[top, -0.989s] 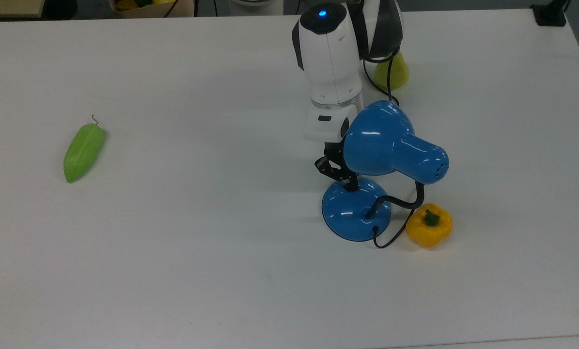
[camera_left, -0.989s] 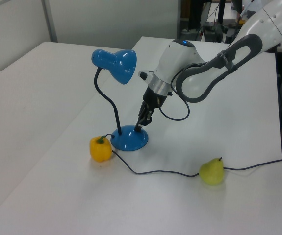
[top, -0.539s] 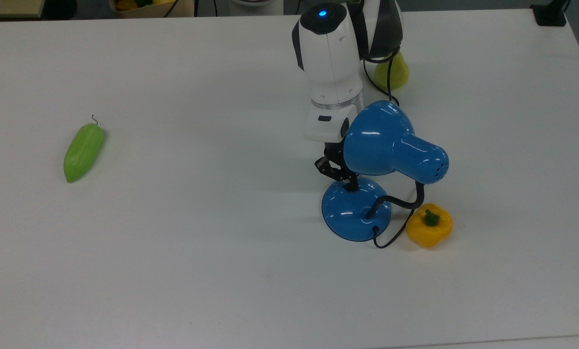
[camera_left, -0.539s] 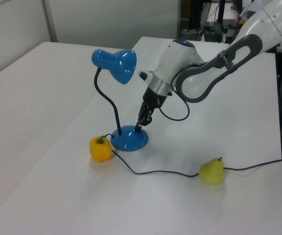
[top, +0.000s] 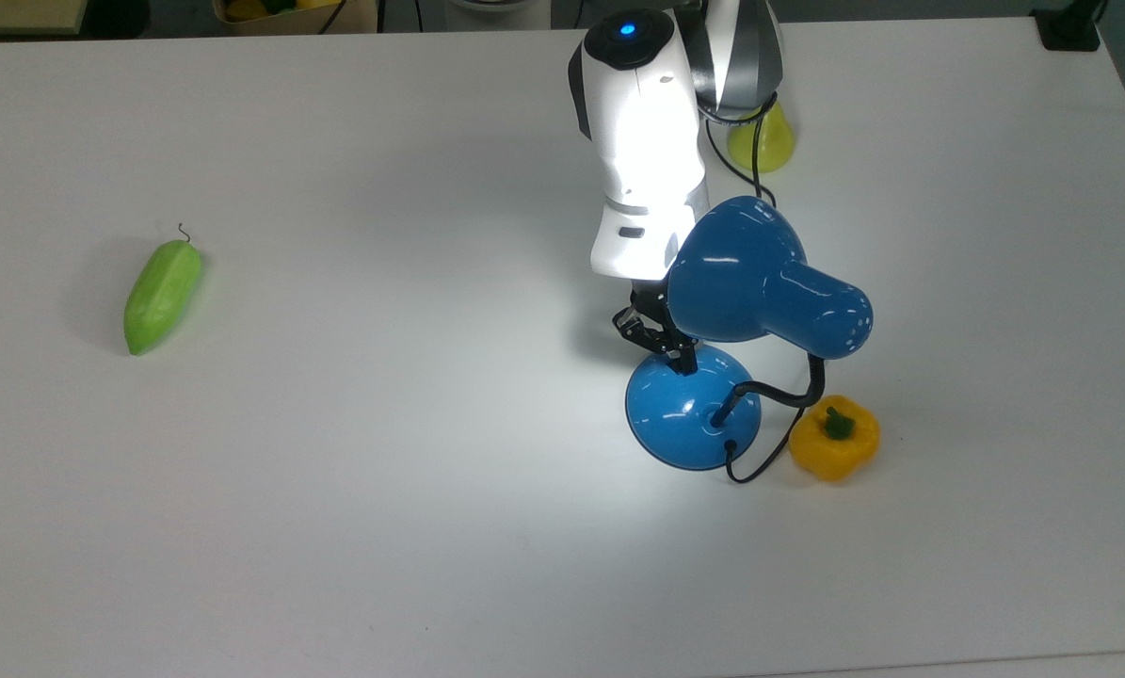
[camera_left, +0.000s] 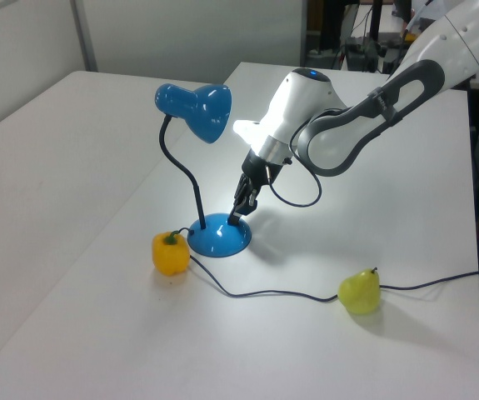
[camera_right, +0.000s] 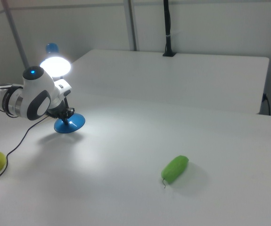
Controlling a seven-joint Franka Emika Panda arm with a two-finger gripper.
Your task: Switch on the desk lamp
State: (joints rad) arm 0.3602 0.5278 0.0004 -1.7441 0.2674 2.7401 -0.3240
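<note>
The blue desk lamp is lit: its bell-shaped shade [top: 750, 273] throws bright light on the white arm and on the table [top: 383, 527]. A black neck [top: 788, 395] bends down to the round blue base [top: 680, 419]. My gripper [top: 683, 361] is shut, with its black tip pressed on the base's far edge, under the shade. In the left view the gripper [camera_left: 236, 218] touches the base [camera_left: 218, 239] from the left view's right. The right view shows the glowing shade [camera_right: 55, 66] above the base [camera_right: 71, 125].
A yellow bell pepper [top: 833, 438] lies close to the base, beside the black cord [top: 750, 471]. A yellow-green pear [top: 760, 141] sits behind the arm, by the cord. A green vegetable [top: 162, 295] lies far off at the top view's left.
The lamp has come on; the arm and the table around the base are now brightly lit. The gripper stays on the base's edge.
</note>
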